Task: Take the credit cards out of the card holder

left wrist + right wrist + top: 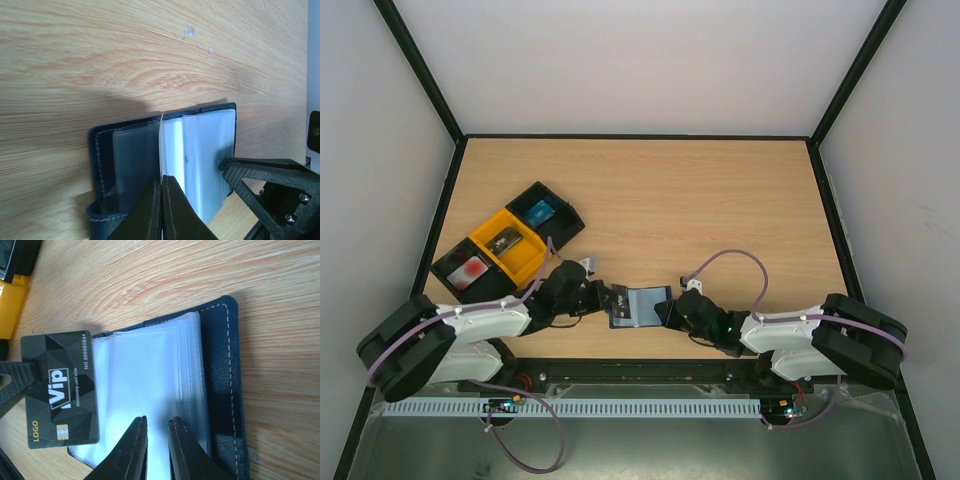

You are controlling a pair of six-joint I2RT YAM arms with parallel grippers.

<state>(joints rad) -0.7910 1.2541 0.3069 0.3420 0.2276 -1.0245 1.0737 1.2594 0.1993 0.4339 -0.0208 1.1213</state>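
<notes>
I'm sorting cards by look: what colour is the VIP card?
The card is black with a faceted geometric pattern; right wrist view shows it best.

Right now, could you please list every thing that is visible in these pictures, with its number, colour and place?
table: one, light wood, beneath everything
trays: three, black, yellow, black, in a row at the left
cards: three, blue, greyish, reddish, one in each tray
card holder: one, dark blue with clear sleeves, open at the near middle
black card: one, black with "VIP" print, at the card holder's left edge
left gripper: one, black, shut on the black card
right gripper: one, black, part open at the card holder's clear sleeves
</notes>
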